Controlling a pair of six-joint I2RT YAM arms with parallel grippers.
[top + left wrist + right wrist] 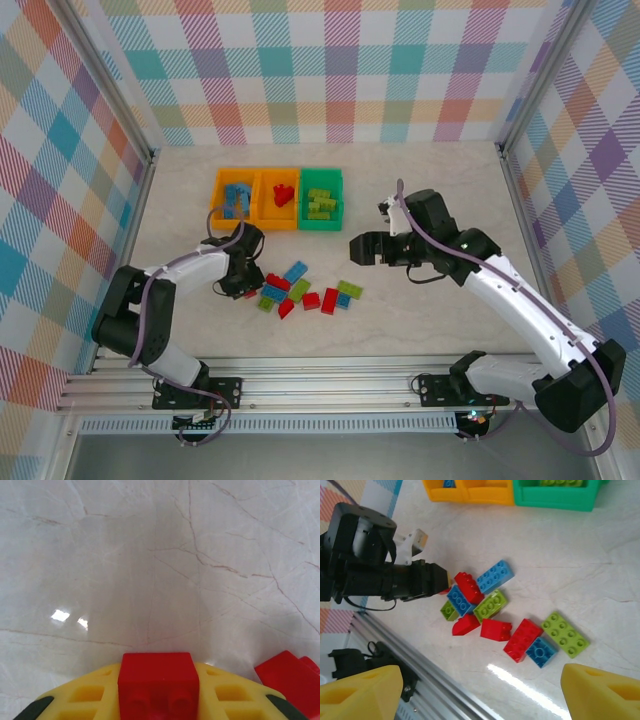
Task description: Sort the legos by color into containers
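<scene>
Now your left pincer [249, 290], clenched on a red lego [157, 682], has the middle orange container [277, 223] at one o'clock, while your right pincer [358, 248] hangs released.

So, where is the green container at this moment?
In the top view, the green container stands at the right end of the row, beside the orange container holding red bricks.

Left claw [250, 288] clamped, right claw [358, 250] wide.
The left arm [130, 310] folds out toward 9 o'clock and back in, its claw low at 7 o'clock, fingers [75, 700] pinching a red brick [158, 680]. The right arm [520, 300] stretches from 5 o'clock inward, claw pointing toward 9 o'clock, fingers [362, 692] spread well apart.
</scene>
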